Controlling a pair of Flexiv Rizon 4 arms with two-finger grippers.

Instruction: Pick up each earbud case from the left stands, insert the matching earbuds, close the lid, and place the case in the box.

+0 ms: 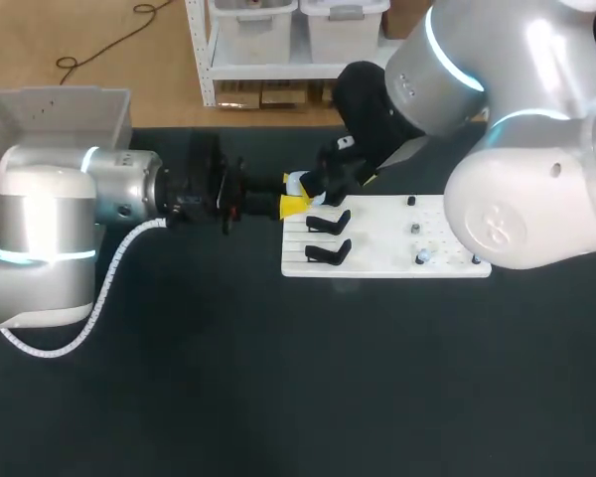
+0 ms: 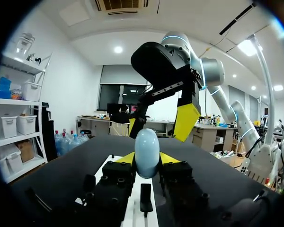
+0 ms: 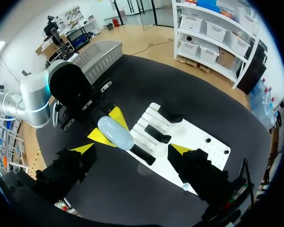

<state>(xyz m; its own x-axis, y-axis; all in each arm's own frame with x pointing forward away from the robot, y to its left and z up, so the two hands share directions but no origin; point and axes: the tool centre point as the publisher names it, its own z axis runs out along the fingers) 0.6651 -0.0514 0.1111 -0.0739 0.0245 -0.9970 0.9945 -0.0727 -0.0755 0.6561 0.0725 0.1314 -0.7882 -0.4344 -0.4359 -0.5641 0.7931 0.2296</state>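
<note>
A pale blue, closed earbud case [image 1: 298,182] is clamped between the yellow tips of my left gripper [image 1: 295,197], just off the left end of the white board [image 1: 447,260]. In the left wrist view the case [image 2: 146,152] stands upright between the tips of the left gripper [image 2: 146,160]. My right gripper [image 3: 131,149] hovers open above the case [image 3: 115,132], its fingers wide apart and not touching it. From the left wrist it shows as the right gripper [image 2: 158,124] overhead. Three black stands [image 1: 328,221] [image 1: 328,251] on the board are bare.
Small earbud pieces [image 1: 417,231] [image 1: 422,256] sit on the board's right half. A grey box [image 1: 60,109] stands at the table's far left corner, behind my left arm. Dark tabletop lies open in front of the board.
</note>
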